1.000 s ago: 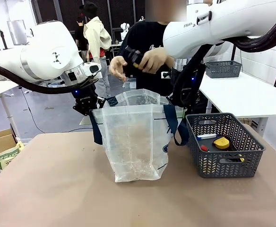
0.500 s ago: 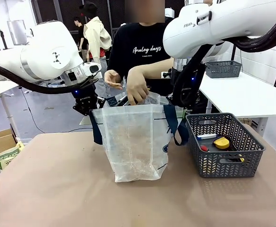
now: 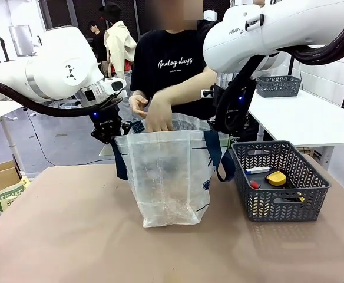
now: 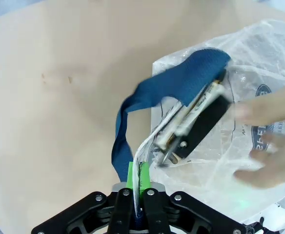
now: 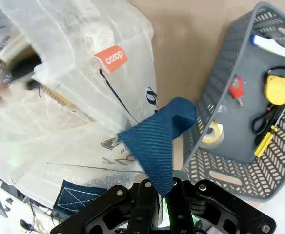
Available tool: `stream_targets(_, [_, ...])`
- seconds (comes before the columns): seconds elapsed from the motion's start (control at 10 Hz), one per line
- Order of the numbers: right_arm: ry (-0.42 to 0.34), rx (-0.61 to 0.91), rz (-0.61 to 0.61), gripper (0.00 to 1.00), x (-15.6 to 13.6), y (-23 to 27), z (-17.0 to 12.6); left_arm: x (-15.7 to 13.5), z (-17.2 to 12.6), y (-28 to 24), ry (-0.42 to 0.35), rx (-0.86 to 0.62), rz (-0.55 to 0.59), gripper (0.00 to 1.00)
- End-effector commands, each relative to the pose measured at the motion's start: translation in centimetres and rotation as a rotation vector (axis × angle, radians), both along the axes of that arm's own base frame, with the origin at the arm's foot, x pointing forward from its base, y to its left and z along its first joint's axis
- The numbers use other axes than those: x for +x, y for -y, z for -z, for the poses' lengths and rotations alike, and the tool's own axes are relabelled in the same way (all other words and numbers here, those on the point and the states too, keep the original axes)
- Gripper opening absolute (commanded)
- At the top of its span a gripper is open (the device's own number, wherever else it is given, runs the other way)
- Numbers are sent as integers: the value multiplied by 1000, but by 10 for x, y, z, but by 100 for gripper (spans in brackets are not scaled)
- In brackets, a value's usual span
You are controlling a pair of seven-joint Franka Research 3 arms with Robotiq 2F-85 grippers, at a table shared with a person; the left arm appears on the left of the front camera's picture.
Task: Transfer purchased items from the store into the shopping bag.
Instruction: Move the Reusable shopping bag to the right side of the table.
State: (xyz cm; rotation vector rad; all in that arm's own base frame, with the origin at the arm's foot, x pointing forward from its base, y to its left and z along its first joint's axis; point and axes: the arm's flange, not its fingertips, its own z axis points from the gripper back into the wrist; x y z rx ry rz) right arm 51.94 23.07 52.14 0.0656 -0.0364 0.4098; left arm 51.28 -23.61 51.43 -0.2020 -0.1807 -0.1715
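- Front view: the shopping bag (image 3: pixel 169 177) stands open on the tan table (image 3: pixel 66 236). The left gripper (image 3: pixel 110 134) and right gripper (image 3: pixel 222 130) are clamped at its upper corners. The person's hand (image 3: pixel 158 118) dips into its mouth. The basket (image 3: pixel 278 207) sits just right of the bag. Behind it is a white side table (image 3: pixel 313 121).
- Left wrist view: the green pads (image 4: pixel 131 175) squeeze a navy strap (image 4: pixel 181 80). The blurred hand is beside a black-and-white item (image 4: pixel 196 127) inside the bag; I cannot tell whether it grips it.
- Right wrist view: the basket holds a yellow round object (image 5: pixel 277 90), scissors (image 5: pixel 263 134) and a white stick (image 5: pixel 272 45).
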Motion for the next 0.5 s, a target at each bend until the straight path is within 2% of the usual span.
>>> stream_targets(0.0, [0,-2,3,0,1,2,0,1,0,-2,0,1,-3,0])
stream_targets(0.4, [0,-2,3,0,1,2,0,1,0,-2,0,1,-3,0])
